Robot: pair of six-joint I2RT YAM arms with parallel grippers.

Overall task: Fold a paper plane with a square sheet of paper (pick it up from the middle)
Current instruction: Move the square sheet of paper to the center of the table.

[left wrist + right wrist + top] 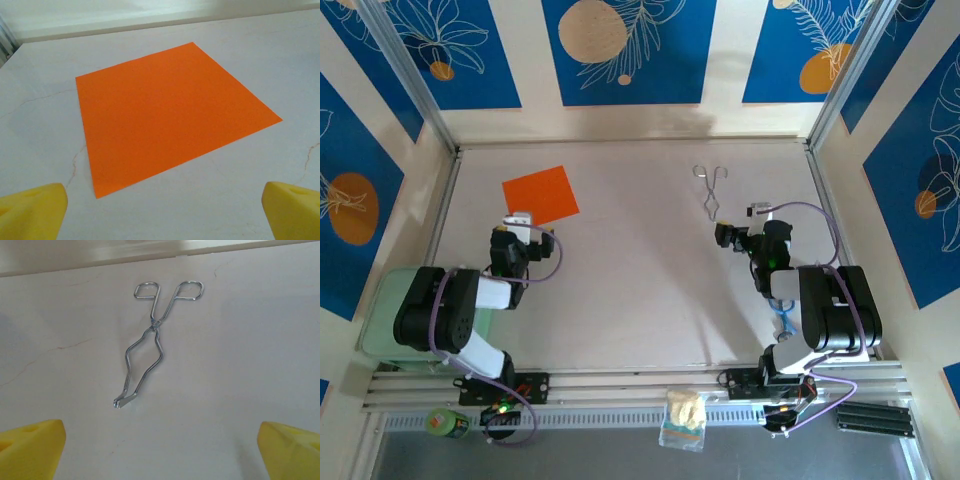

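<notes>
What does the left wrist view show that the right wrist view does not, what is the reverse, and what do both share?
Left wrist, not right wrist: the square sheet of paper, orange, lying flat and unfolded. Right wrist, not left wrist: metal tongs, ring handles pointing away from the camera. Both: the pale table and an open pincer, the left pincer and the right pincer, each spread wide and holding nothing.

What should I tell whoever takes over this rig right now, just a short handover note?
Left end effector: open, empty, just short of the orange paper.
Right end effector: open, empty, facing the metal tongs.
The paper lies flat and unfolded on the table, far left side.
Done: nothing yet.
Left: pick it up from the middle, then make all the folds.
</notes>
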